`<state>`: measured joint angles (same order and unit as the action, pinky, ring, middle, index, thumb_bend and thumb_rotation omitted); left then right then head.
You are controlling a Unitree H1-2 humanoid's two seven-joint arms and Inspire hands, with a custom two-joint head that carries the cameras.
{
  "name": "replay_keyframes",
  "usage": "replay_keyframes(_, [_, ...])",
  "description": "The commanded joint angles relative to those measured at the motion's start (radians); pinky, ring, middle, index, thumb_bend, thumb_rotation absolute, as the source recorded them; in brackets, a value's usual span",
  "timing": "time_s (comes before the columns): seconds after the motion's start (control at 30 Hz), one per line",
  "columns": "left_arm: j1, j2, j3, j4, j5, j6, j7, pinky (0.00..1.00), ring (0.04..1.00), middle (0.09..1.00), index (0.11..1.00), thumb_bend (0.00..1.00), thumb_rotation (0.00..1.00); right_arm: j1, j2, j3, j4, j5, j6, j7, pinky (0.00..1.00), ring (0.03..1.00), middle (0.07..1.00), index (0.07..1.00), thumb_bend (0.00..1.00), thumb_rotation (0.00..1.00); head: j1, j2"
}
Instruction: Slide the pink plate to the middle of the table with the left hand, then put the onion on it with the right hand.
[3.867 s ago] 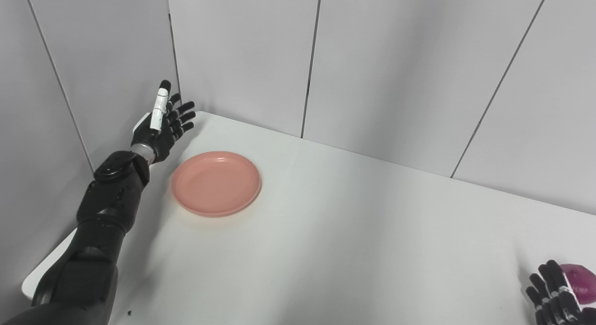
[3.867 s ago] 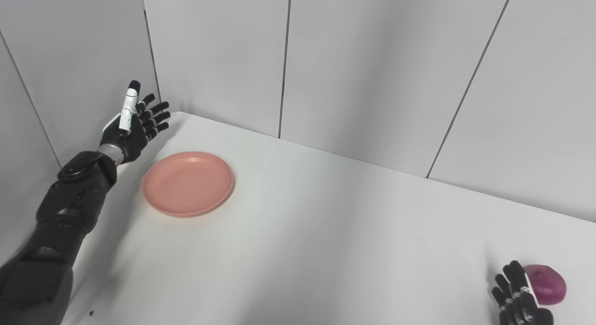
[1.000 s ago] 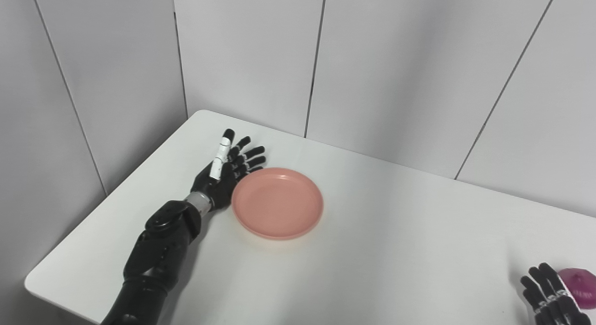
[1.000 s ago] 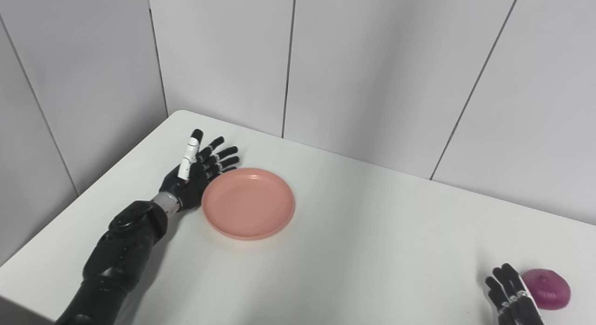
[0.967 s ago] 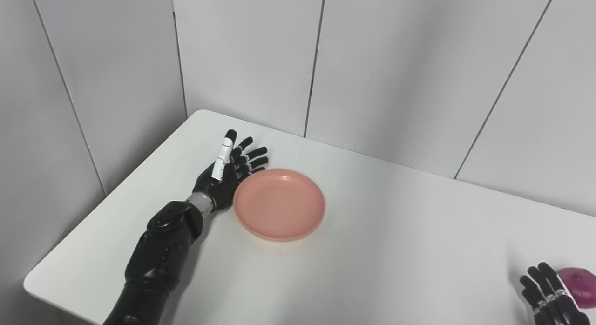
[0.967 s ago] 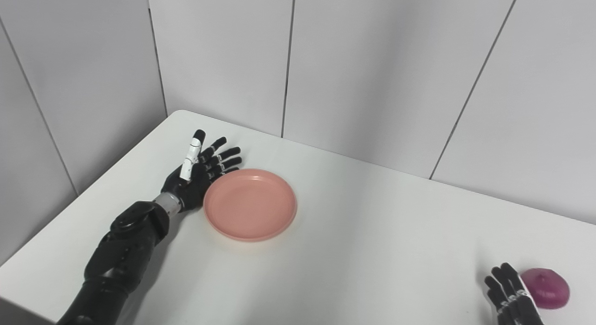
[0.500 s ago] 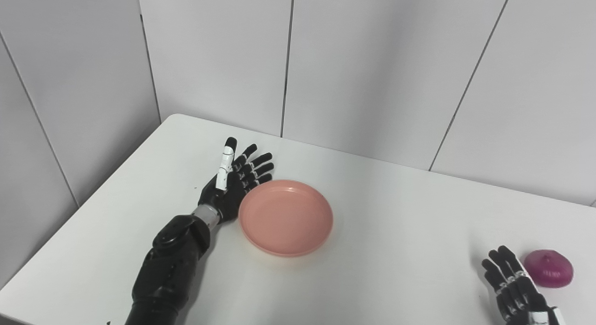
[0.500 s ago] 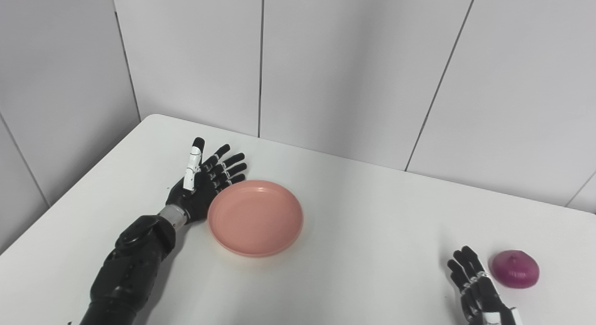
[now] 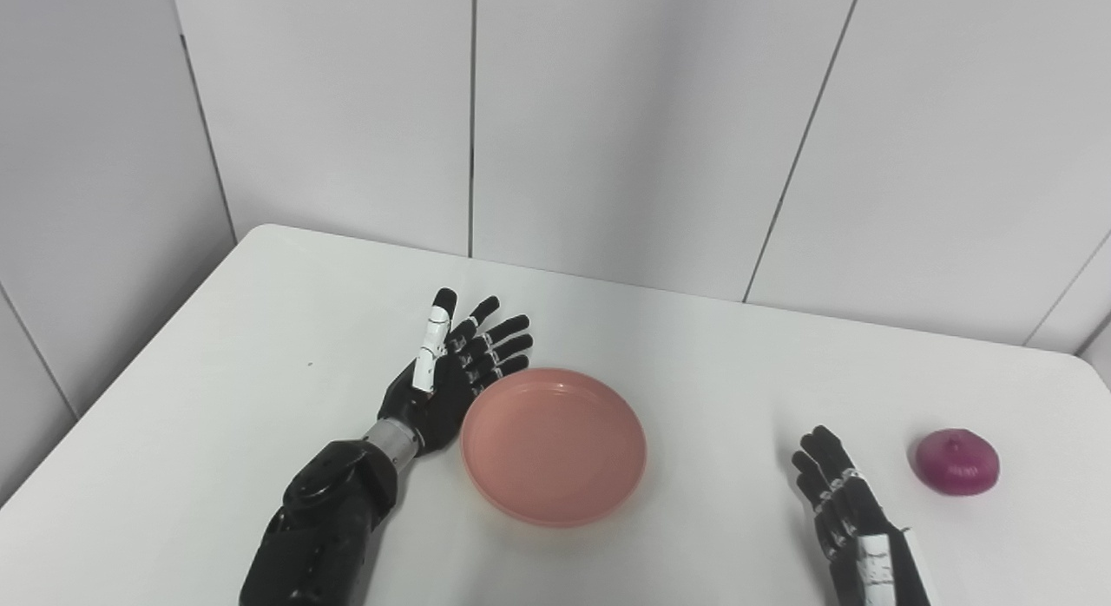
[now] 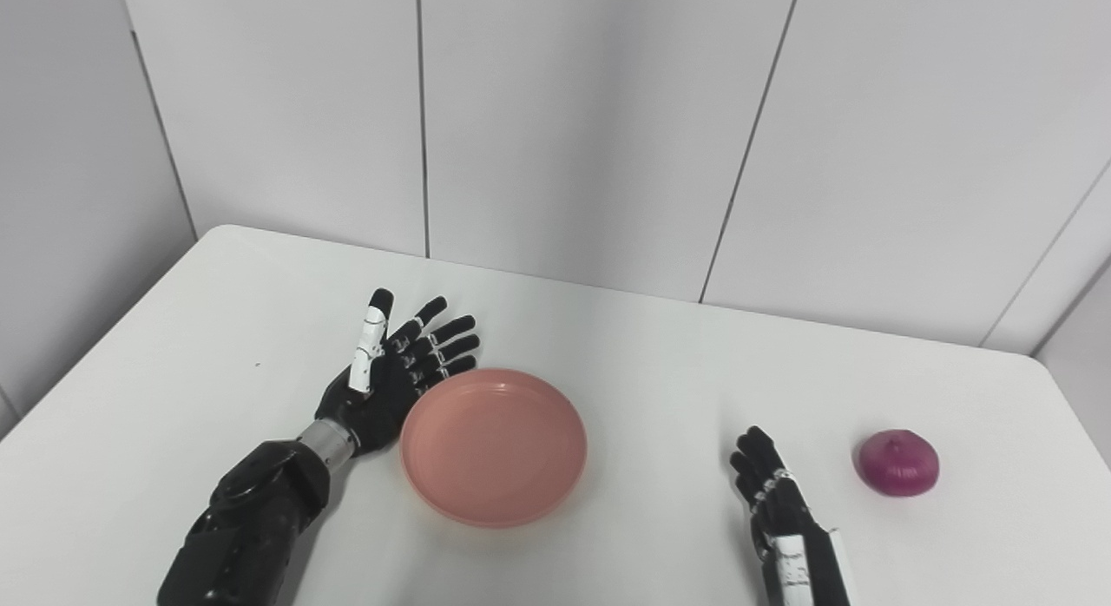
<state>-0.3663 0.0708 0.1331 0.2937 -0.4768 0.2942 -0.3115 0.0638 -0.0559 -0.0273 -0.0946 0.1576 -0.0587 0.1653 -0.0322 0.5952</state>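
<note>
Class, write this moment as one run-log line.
left robot hand: open, against pink plate rim | right robot hand: open, beside onion | onion: on table

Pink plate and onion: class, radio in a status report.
Left hand open against pink plate rim. Right hand open, short of onion. Nothing between.

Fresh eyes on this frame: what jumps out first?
The pink plate near the middle of the white table, with the black left hand open flat against its left rim. Next, the purple onion alone near the right edge. The right hand, fingers spread, is between plate and onion, touching neither.
</note>
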Motion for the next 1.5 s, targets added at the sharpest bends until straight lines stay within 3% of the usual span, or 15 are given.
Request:
replay_keyframes(0.0, [0.011,-0.028,-0.016,-0.012,-0.001,0.055,0.017,0.90,0.870,0.853,0.976,0.84,0.92,0.040,0.042,0.023,0.035,-0.005,0.025,-0.017,0.98,0.943,0.930,0.934,0.89,0.90,-0.010,0.002])
replay_keyframes(0.37, [0.049,-0.080,-0.046,-0.059,0.000,0.106,0.032,0.89,0.870,0.850,0.988,0.82,0.95,0.031,0.066,0.049,0.013,-0.032,0.059,-0.047,0.99,0.958,0.937,0.930,0.92,0.90,-0.058,0.022])
replay_keyframes(0.8, [0.074,-0.076,-0.072,-0.076,0.019,0.120,0.035,0.88,0.862,0.839,0.984,0.82,0.96,0.024,0.072,0.058,0.002,-0.044,0.078,-0.062,0.99,0.951,0.933,0.933,0.92,0.89,-0.075,0.037])
replay_keyframes(1.03, [0.060,-0.068,-0.069,-0.044,0.016,0.102,0.022,0.87,0.863,0.850,0.994,0.82,0.96,0.027,0.070,0.051,0.001,-0.053,0.067,-0.077,0.98,0.944,0.922,0.927,0.91,0.89,-0.118,0.035])
replay_keyframes(1.23, [0.045,-0.046,-0.089,-0.002,0.062,0.035,0.005,0.90,0.866,0.853,0.994,0.82,0.97,0.041,0.038,0.038,-0.129,-0.113,0.066,-0.107,0.92,0.906,0.895,0.918,0.92,0.89,-0.145,0.027])
replay_keyframes(1.4, [0.026,-0.037,-0.091,0.045,0.061,0.005,-0.009,0.92,0.882,0.865,0.994,0.82,0.94,0.000,-0.018,0.010,-0.254,-0.192,0.127,-0.113,0.87,0.885,0.890,0.913,0.86,0.85,-0.173,0.014])
replay_keyframes(1.47, [0.019,-0.036,-0.090,0.058,0.067,-0.008,-0.004,0.93,0.889,0.865,0.992,0.82,0.94,-0.029,-0.062,-0.006,-0.300,-0.282,0.153,-0.131,0.85,0.859,0.870,0.897,0.85,0.86,-0.181,0.009])
